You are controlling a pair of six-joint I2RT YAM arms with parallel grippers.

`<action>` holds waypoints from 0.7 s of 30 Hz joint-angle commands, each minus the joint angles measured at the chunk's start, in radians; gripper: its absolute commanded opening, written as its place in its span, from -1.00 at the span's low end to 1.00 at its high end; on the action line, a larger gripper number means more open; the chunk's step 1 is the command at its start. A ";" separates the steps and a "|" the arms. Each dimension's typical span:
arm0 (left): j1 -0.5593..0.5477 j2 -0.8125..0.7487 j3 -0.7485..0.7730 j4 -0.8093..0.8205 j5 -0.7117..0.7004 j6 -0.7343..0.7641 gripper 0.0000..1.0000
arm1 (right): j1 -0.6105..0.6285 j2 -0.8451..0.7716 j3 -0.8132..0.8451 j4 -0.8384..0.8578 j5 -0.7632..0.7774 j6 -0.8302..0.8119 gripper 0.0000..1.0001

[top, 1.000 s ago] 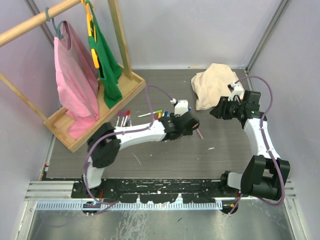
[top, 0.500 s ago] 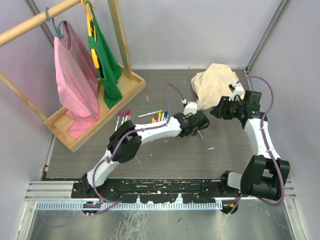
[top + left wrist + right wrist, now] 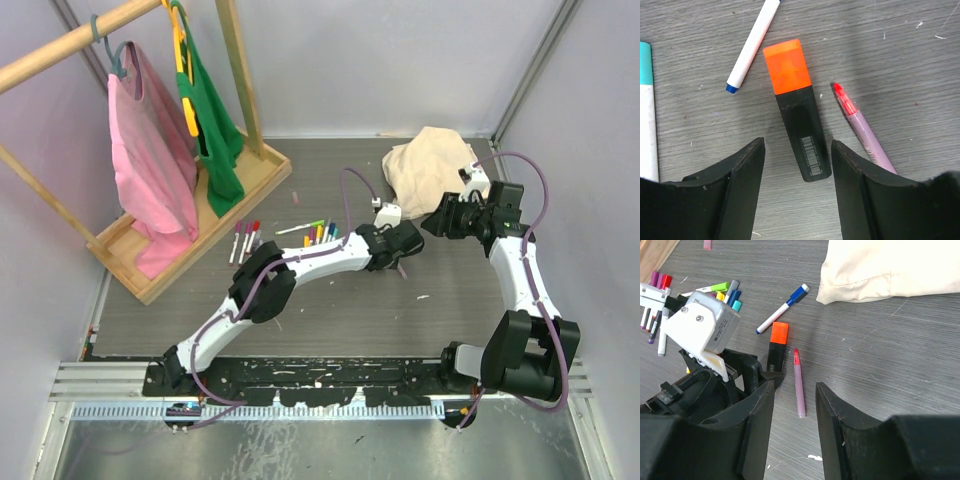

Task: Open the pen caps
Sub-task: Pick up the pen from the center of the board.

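A stubby black highlighter (image 3: 804, 135) with an orange cap (image 3: 787, 66) lies on the grey table. My left gripper (image 3: 797, 150) is open just above it, and its fingers straddle the highlighter's rear end without touching it. To the right lies a pink pen (image 3: 866, 136) with a bare red tip. A white pen (image 3: 776, 315) with a blue cap (image 3: 800, 291) lies beyond. My right gripper (image 3: 795, 395) hovers open and empty higher up, with the pink pen (image 3: 799, 385) seen between its fingers. In the top view the left gripper (image 3: 405, 250) sits close to the right gripper (image 3: 437, 222).
Several capped pens (image 3: 318, 232) lie behind the left arm, with more (image 3: 245, 238) near the wooden clothes rack (image 3: 190, 200). A cream cloth (image 3: 425, 170) sits at the back right. A small pink piece (image 3: 296, 196) lies near the rack.
The left arm has stretched further right, and its gripper has come over the highlighter with the jaws a touch wider. The right arm has held still.
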 commanded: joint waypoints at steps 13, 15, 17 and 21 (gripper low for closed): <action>0.025 0.022 0.039 -0.018 0.023 0.013 0.06 | -0.005 -0.022 0.006 0.038 -0.027 0.007 -0.12; 0.028 0.016 0.029 -0.015 0.027 0.013 0.04 | -0.005 -0.023 0.004 0.038 -0.029 0.008 -0.12; 0.027 0.007 0.013 -0.008 0.029 0.015 0.01 | -0.006 -0.024 0.005 0.038 -0.032 0.007 -0.12; 0.028 -0.018 -0.029 0.022 0.040 0.028 -0.16 | -0.007 -0.025 0.005 0.040 -0.038 0.007 -0.11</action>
